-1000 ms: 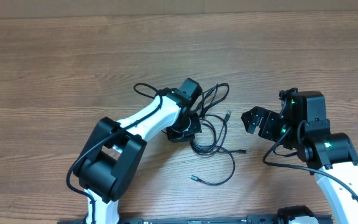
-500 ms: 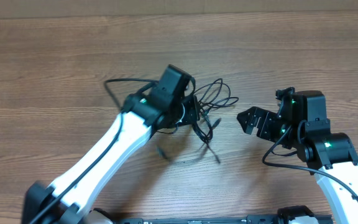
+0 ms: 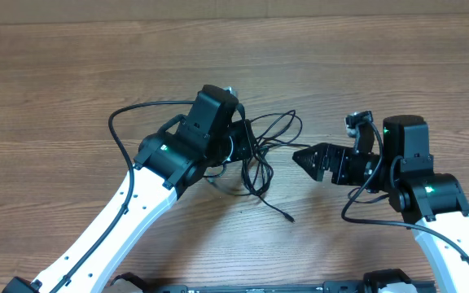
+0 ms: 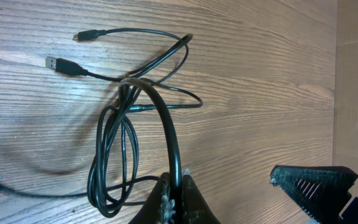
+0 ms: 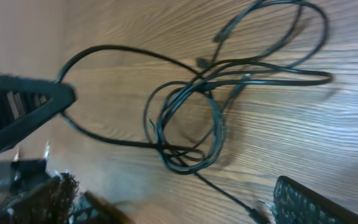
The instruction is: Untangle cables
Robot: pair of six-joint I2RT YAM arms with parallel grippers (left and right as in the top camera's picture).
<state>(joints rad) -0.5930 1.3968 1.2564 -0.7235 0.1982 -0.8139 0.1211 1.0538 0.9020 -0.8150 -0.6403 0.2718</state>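
Observation:
The cables [image 3: 269,138] are thin black cords tangled in loops on the wooden table, with one strand trailing to a small plug [image 3: 288,218]. My left gripper [image 3: 245,145] is at the left side of the tangle. In the left wrist view it [image 4: 176,186] is shut on one strand that arches up from the looped bundle [image 4: 112,155]. A USB plug [image 4: 58,63] and a smaller plug [image 4: 83,35] lie free on the wood. My right gripper [image 3: 309,156] is open just right of the tangle, touching nothing. The tangle [image 5: 188,124] lies ahead of its fingers [image 5: 309,199].
The left arm's own thicker black wire [image 3: 133,110] loops out to the left of its wrist. A pale cardboard strip [image 3: 234,8] runs along the table's far edge. Bare wood [image 3: 55,73] surrounds the tangle.
The left arm has risen nearly straight up while gripping a strand, with the bundle staying roughly in place. The right gripper has turned and moved left, closer to the tangle.

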